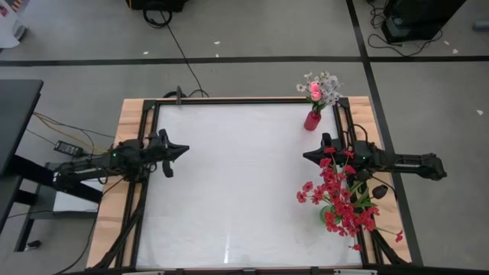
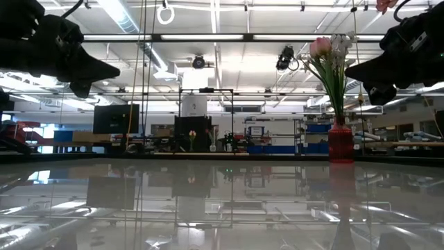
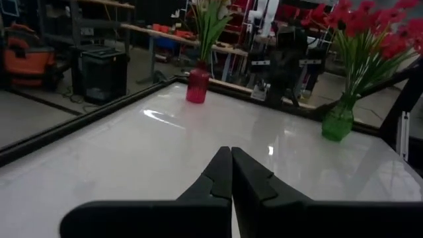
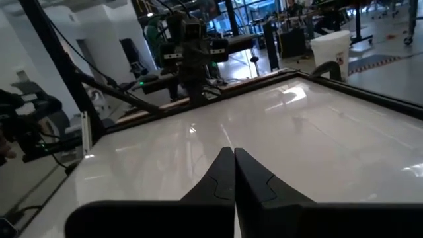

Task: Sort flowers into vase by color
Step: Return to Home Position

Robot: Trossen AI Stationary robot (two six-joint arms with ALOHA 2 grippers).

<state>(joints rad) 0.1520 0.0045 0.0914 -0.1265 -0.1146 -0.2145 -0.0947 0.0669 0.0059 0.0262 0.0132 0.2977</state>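
Red blossom sprays (image 1: 336, 202) in green vase (image 3: 338, 123), pink-white bunch (image 1: 321, 88) in red vase (image 1: 312, 120)

Across the table (image 1: 229, 176): everything along its left and right edges.

At the far right corner, upright, the far vase (image 1: 312, 120), with a small bunch of flowers (image 1: 321, 89) in it. Nearer along the same edge, well apart from it, the near vase (image 3: 338, 122), with a larger spray of flowers (image 1: 344, 202) in it. Between the two vases, raised above the tabletop, the right gripper (image 1: 307, 156), pointing inward, just beside the larger spray's far end. Opposite, by the left edge, the left gripper (image 1: 183, 150), pointing back toward it, well apart.
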